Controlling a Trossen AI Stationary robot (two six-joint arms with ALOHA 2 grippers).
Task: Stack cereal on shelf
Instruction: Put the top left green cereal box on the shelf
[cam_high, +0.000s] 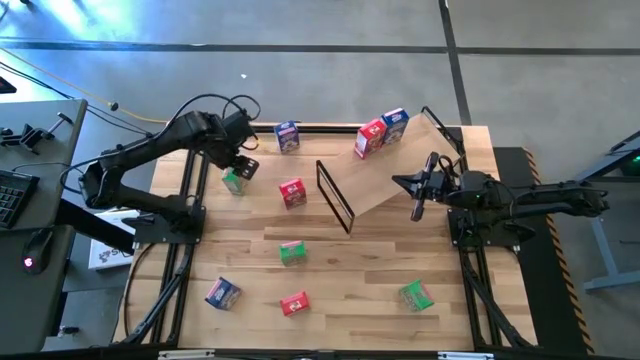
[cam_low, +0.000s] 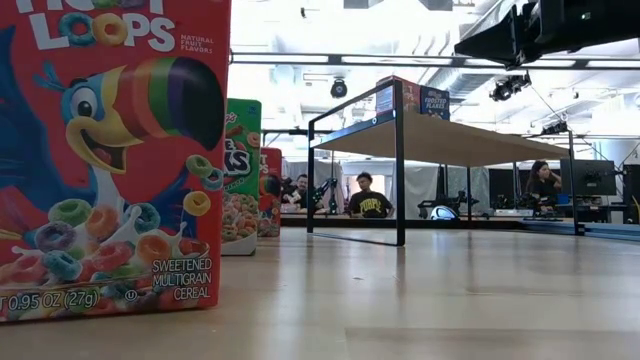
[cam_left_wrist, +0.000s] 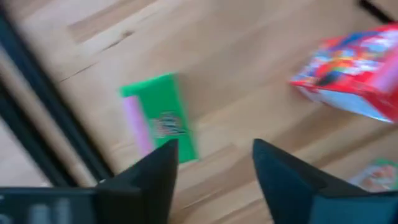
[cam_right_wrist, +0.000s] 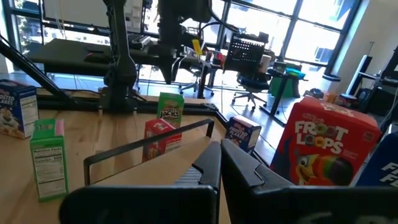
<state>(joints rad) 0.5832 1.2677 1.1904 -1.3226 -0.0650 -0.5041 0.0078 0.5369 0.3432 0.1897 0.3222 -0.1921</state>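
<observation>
The shelf (cam_high: 400, 165) is a tilted light board on a black wire frame at the table's far middle. A red box (cam_high: 370, 138) and a blue box (cam_high: 395, 125) stand on its far end. My left gripper (cam_high: 243, 165) is open above a green box (cam_high: 235, 180) at the table's far left. In the left wrist view the green box (cam_left_wrist: 158, 115) lies on the table just ahead of the left gripper (cam_left_wrist: 214, 168). My right gripper (cam_high: 418, 195) is shut and empty over the shelf's near right edge. It also shows in the right wrist view (cam_right_wrist: 219, 165).
Loose boxes stand on the table: blue (cam_high: 287, 136) at the far side, red (cam_high: 292, 192) beside the shelf frame, green (cam_high: 292, 252) in the middle, blue (cam_high: 222, 292), red (cam_high: 295, 303) and green (cam_high: 416, 294) near the front. People sit beyond the table (cam_low: 365, 195).
</observation>
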